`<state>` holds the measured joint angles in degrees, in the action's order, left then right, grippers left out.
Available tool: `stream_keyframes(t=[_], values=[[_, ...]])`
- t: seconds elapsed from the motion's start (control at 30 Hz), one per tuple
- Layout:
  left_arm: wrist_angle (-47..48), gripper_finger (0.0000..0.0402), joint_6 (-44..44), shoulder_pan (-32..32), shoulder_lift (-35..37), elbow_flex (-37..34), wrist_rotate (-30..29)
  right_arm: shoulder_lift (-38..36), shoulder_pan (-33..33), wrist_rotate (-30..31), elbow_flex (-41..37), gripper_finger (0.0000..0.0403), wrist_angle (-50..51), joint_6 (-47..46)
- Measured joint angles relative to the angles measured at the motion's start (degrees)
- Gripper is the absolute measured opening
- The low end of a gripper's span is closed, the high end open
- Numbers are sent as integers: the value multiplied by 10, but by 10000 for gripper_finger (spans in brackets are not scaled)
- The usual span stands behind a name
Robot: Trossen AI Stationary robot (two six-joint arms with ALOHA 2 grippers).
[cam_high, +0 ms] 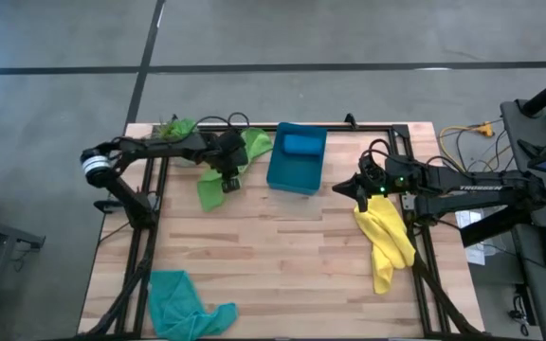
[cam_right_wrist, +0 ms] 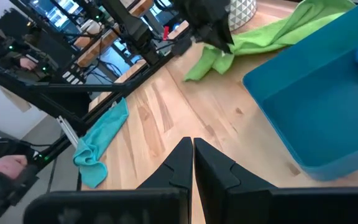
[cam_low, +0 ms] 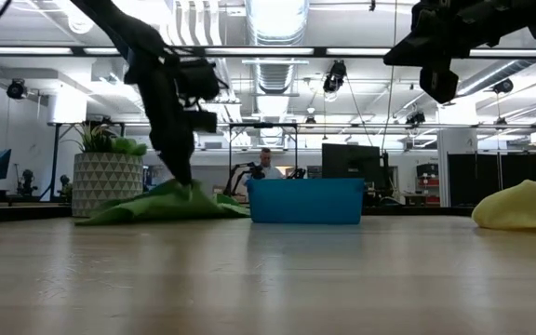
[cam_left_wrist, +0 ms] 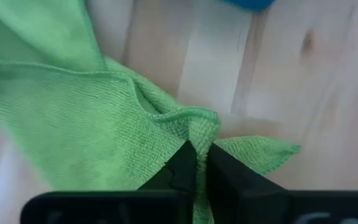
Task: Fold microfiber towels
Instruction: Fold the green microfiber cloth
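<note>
The lime green towel (cam_high: 252, 144) lies crumpled on the table's far left part, one end (cam_high: 210, 192) trailing toward the near edge. My left gripper (cam_left_wrist: 202, 149) is down on it and shut on the cloth. The yellow towel (cam_high: 385, 242) lies in a heap at the right edge, the teal towel (cam_high: 182, 303) at the near left corner. A blue cloth (cam_high: 302, 144) lies inside the blue bin (cam_high: 290, 175). My right gripper (cam_high: 356, 190) hangs shut and empty above the table beside the yellow towel, well clear of the wood in the low view (cam_low: 440, 86). My left gripper pinches a raised ridge of the green towel (cam_left_wrist: 199, 124) between its two fingertips (cam_left_wrist: 185, 158). The fingers come from above, slanting down. The cloth is bunched there into a fold of more than one layer. It peaks at the fingers (cam_low: 186, 186), and the rest lies slack on the table.
A potted plant (cam_high: 172, 127) stands at the far left corner, close to the green towel. The bin sits at the far middle. Bare wood (cam_high: 282, 256) stretches across the middle and near part. Black frame rails (cam_high: 150, 227) run along the left and right edges.
</note>
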<state>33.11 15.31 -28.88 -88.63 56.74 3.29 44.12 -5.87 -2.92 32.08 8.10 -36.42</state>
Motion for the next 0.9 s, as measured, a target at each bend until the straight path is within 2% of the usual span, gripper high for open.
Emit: stream_keyframes(t=[0.2,0.33,0.4,0.63,0.77,0.9], values=[[53,17,-3,0,61,31,45,7,0,0,0,9,-35,6],[70,17,-35,1,96,40,109,32,0,0,0,9,-123,44],[71,17,-68,5,116,39,119,56,0,-1,1,9,-187,64],[64,17,-179,15,188,41,110,190,-1,-19,4,22,-388,98],[36,17,-299,17,231,41,65,273,-1,-36,52,51,-397,104],[-17,17,-394,26,262,40,15,352,0,-35,136,90,-396,157]])
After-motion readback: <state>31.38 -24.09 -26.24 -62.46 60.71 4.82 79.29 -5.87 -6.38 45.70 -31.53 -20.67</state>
